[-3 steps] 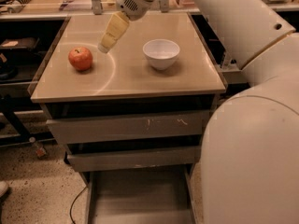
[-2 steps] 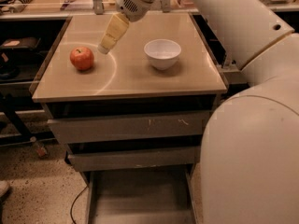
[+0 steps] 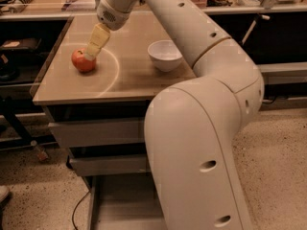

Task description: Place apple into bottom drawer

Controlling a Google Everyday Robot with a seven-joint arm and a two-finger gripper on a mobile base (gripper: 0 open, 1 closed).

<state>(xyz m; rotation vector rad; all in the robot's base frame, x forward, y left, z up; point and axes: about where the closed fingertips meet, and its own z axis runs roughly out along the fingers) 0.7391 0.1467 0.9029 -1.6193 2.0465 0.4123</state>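
The red-orange apple (image 3: pixel 81 62) sits on the left part of the tan tabletop (image 3: pixel 129 83). My gripper (image 3: pixel 94 46) reaches down from the white arm and its cream tip sits right at the apple's upper right side, overlapping it in the view. The bottom drawer (image 3: pixel 120 202) is pulled out under the table, low near the floor; its flat grey floor shows and my arm hides its right part.
A white bowl (image 3: pixel 164 55) stands on the table to the right of the apple. Two closed grey drawers (image 3: pixel 98 131) sit above the open one. My bulky arm body (image 3: pixel 201 157) fills the right foreground. A cable (image 3: pixel 76 212) lies on the speckled floor at left.
My gripper has come down and left, from above and to the right of the apple to right against its upper side. The apple and bowl have not moved on the table.
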